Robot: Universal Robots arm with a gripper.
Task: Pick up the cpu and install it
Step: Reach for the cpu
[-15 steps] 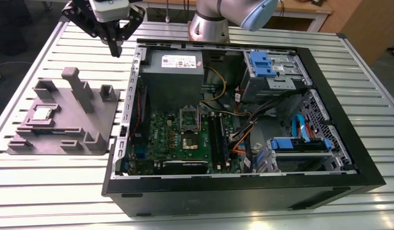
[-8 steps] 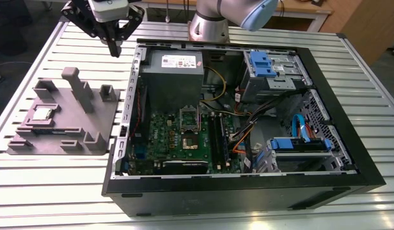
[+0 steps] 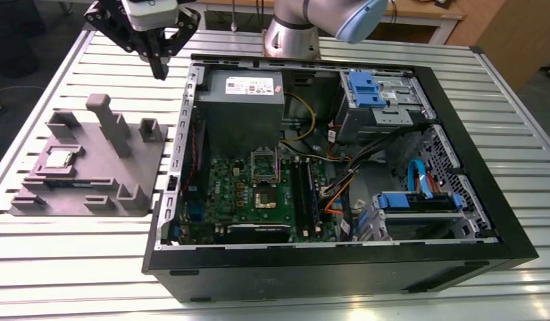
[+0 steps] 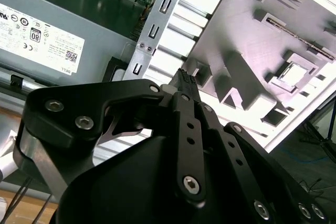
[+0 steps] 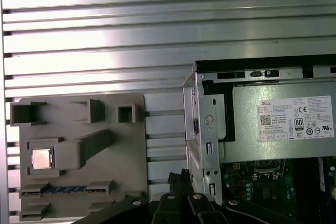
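The cpu (image 3: 61, 159) is a small silver square lying flat in a recess of the grey holder block (image 3: 123, 174), on the exterior view's left, outside the computer case. It also shows in the first wrist view (image 5: 42, 158) and as a bright square in the second wrist view (image 4: 295, 72). My gripper (image 3: 159, 67) hangs high above the table, behind the block and beside the case's back corner. Its black fingers (image 4: 184, 80) are pressed together with nothing between them. On the green motherboard, the open socket (image 3: 264, 195) lies below its raised metal frame (image 3: 263, 164).
The open black case (image 3: 472, 134) takes up the middle and right of the slatted metal table (image 3: 79, 267). A grey power supply box (image 3: 243, 100) sits at the case's back. Blue drive brackets (image 3: 364, 87) and cables fill its right side. Upright posts (image 3: 110, 124) rise from the holder block.
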